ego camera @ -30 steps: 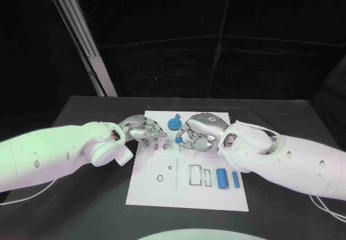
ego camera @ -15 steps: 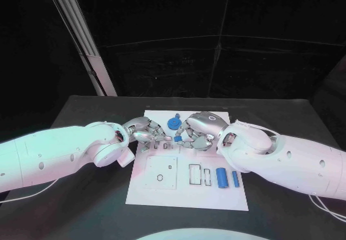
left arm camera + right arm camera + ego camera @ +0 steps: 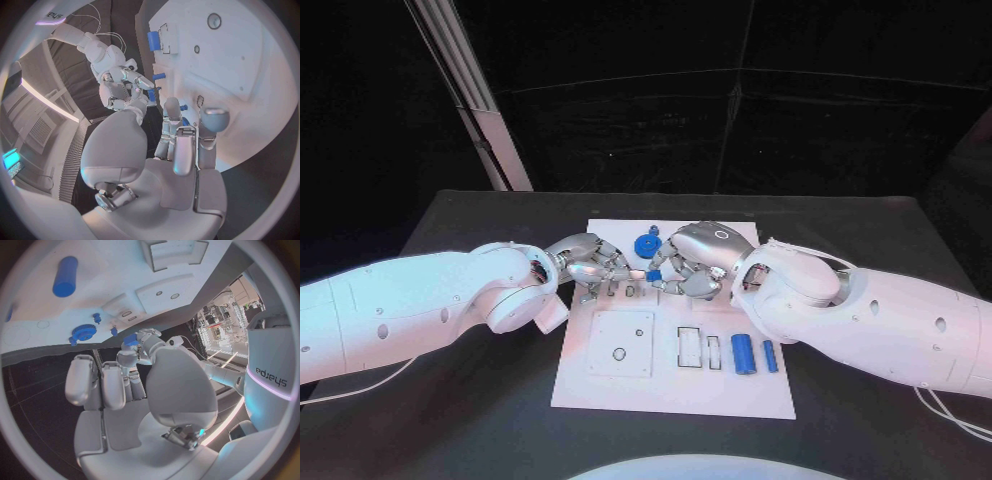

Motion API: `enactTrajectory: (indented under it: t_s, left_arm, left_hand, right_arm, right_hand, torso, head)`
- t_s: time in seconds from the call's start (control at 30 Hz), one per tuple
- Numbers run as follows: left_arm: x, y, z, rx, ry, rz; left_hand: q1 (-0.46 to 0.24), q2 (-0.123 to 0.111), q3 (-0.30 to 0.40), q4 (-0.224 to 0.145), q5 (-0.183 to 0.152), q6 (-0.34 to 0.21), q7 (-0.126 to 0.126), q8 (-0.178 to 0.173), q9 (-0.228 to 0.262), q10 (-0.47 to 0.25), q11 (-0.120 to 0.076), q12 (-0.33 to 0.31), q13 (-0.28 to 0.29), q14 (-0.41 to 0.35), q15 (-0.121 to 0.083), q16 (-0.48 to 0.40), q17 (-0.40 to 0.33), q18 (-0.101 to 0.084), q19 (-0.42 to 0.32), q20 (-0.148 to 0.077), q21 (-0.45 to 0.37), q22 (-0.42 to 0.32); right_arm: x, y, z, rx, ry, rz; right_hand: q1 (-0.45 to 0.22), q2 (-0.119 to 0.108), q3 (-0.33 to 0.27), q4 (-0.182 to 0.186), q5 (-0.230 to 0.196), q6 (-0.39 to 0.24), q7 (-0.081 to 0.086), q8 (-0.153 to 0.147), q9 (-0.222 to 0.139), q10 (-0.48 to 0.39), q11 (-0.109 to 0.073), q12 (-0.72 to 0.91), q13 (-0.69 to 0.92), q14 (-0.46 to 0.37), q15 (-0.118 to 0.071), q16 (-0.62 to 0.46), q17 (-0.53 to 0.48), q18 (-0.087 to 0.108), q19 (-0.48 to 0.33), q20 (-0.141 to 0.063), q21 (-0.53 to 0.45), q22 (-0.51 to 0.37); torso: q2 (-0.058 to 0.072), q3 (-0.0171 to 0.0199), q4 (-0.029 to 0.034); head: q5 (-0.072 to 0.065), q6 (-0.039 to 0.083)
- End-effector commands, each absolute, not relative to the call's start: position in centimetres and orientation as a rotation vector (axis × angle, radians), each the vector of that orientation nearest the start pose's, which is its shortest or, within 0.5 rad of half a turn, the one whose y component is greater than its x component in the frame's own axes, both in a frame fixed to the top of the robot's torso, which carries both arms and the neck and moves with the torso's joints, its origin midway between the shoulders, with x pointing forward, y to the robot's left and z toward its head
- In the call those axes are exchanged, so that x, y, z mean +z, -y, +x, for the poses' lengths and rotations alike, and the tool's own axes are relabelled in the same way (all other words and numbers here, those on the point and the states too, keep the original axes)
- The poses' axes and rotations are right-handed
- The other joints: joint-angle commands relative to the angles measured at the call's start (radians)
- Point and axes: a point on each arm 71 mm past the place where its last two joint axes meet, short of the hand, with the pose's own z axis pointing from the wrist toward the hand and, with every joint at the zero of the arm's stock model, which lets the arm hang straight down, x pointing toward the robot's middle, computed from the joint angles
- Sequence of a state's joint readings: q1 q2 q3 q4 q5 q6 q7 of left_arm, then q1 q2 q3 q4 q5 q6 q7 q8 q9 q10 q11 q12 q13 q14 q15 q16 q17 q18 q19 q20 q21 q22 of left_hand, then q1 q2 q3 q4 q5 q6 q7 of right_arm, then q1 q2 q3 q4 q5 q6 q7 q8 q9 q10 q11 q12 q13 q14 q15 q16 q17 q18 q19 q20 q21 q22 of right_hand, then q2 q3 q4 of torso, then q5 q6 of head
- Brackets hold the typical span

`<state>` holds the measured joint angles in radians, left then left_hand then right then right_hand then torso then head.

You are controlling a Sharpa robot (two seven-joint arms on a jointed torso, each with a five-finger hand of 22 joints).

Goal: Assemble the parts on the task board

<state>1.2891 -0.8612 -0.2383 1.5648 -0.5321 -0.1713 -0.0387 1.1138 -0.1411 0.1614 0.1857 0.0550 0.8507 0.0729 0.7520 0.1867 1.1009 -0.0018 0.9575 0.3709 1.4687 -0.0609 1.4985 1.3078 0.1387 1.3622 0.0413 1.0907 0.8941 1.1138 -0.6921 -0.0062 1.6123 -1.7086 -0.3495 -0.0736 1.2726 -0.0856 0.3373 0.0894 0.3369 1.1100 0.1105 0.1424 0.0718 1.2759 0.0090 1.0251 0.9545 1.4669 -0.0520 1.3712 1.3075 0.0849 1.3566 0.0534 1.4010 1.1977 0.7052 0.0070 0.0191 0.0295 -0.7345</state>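
The white task board point(image 3: 678, 395) lies mid-table, also seen as the board point(image 3: 250, 65) and the board point(image 3: 125, 270). Over its far half my two hands meet fingertip to fingertip. My right hand point(image 3: 692, 262) pinches a small blue part point(image 3: 652, 275), the same part point(image 3: 159, 77) in the left wrist view. My left hand point(image 3: 593, 264) holds nothing, its fingers point(image 3: 187, 145) stretched out over the board close to that part. A blue gear point(image 3: 646, 246) stands just beyond the hands. Two blue cylinders point(image 3: 743, 355) lie side by side at the board's right.
A square recessed plate point(image 3: 620, 343) with a hole and two narrow slots point(image 3: 691, 347) sit on the board's near half. Small blue pegs point(image 3: 97, 317) stand near the gear point(image 3: 82, 332). Black table surrounds the board. A pale post point(image 3: 480, 110) rises at the back left.
Both hands have drawn slightly closer together over the board's far half. The small blue part in the right hand has shifted a little toward the left hand.
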Motion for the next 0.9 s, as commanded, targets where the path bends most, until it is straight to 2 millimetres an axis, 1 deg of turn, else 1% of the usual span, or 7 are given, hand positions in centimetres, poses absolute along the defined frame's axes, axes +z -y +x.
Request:
enactTrajectory:
  t_s: [0.03,0.23,0.5,0.67,0.8,0.9]
  left_arm:
    - [-22.80,-20.08,45.93,-1.066,-2.093,-0.615]
    - [-22.84,-19.96,45.95,-1.065,-2.098,-0.614]
    - [-22.90,-19.85,45.98,-1.061,-2.103,-0.614]
    - [-22.94,-19.92,46.01,-1.056,-2.107,-0.617]
    - [-22.97,-20.04,46.04,-1.051,-2.109,-0.619]
    - [-22.99,-20.09,46.06,-1.048,-2.110,-0.620]
  left_hand:
    - [0.005,0.012,-0.008,0.001,-0.003,0.009,0.000,-0.005,-0.002,0.008,0.001,0.004,0.002,0.072,-0.007,0.005,0.129,-0.011,0.007,-0.002,0.005,0.003]
    - [0.024,0.026,-0.019,0.002,-0.002,0.012,0.000,-0.004,-0.004,0.009,0.000,0.004,0.004,0.073,-0.008,0.006,0.131,-0.011,0.008,-0.003,0.009,0.008]
    - [0.031,0.033,-0.024,0.003,-0.002,0.014,-0.001,-0.003,-0.005,0.011,0.000,0.004,0.004,0.074,-0.008,0.008,0.134,-0.012,0.009,-0.003,0.013,0.014]
    - [0.059,0.050,-0.029,-0.003,0.001,0.016,-0.002,-0.002,-0.008,0.013,-0.001,0.003,0.006,0.074,-0.009,0.008,0.136,-0.012,0.009,-0.004,0.016,0.018]
    - [0.093,0.066,-0.021,-0.015,0.006,0.017,-0.003,-0.003,-0.011,0.012,-0.003,-0.001,0.006,0.074,-0.010,0.009,0.137,-0.013,0.009,-0.004,0.019,0.022]
    - [0.112,0.073,-0.014,-0.023,0.006,0.018,-0.004,-0.003,-0.012,0.012,-0.004,-0.005,0.005,0.075,-0.011,0.010,0.138,-0.013,0.009,-0.005,0.020,0.024]
  right_arm:
    - [-18.85,9.15,43.84,0.838,-1.493,-0.462]
    - [-18.71,9.03,43.72,0.844,-1.479,-0.462]
    - [-18.49,8.81,43.46,0.853,-1.461,-0.467]
    - [-18.35,8.79,43.36,0.857,-1.447,-0.463]
    - [-18.27,8.79,43.29,0.858,-1.440,-0.461]
    - [-18.22,8.74,43.24,0.860,-1.436,-0.460]
  right_hand:
    - [0.004,0.001,0.005,0.002,0.004,0.023,-0.016,0.006,0.002,0.006,0.002,0.005,0.002,0.053,-0.005,0.003,0.001,-0.007,0.008,0.001,0.006,0.001]
    - [0.004,0.001,0.006,0.003,0.002,0.023,-0.017,0.006,0.002,0.008,0.002,0.007,0.004,0.053,-0.005,0.004,0.002,-0.007,0.009,0.001,0.007,0.003]
    - [0.004,0.001,0.007,0.003,0.001,0.025,-0.017,0.007,0.003,0.010,0.001,0.010,0.008,0.054,-0.006,0.005,0.004,-0.008,0.012,0.001,0.010,0.008]
    - [0.006,0.000,0.009,0.002,0.001,0.026,-0.019,0.008,0.003,0.012,0.000,0.011,0.010,0.054,-0.006,0.005,0.003,-0.009,0.013,0.001,0.011,0.010]
    - [0.008,0.000,0.010,0.001,0.002,0.027,-0.019,0.008,0.003,0.014,0.000,0.012,0.011,0.054,-0.006,0.005,0.004,-0.009,0.015,0.000,0.012,0.014]
    - [0.009,0.000,0.011,0.001,0.002,0.027,-0.019,0.008,0.003,0.014,-0.001,0.012,0.012,0.054,-0.007,0.005,0.004,-0.010,0.015,0.000,0.013,0.015]
  torso:
    - [0.000,0.0004,-0.0001]
    - [0.000,0.0004,0.0001]
    - [0.000,0.0004,0.0002]
    - [-0.001,0.0005,0.0003]
    - [-0.001,0.0002,0.0006]
    - [0.000,0.0004,0.0006]
  head:
    - [0.000,-0.001]
    - [0.000,-0.002]
    - [0.001,-0.003]
    - [0.001,-0.004]
    - [0.001,-0.005]
    - [0.001,-0.005]
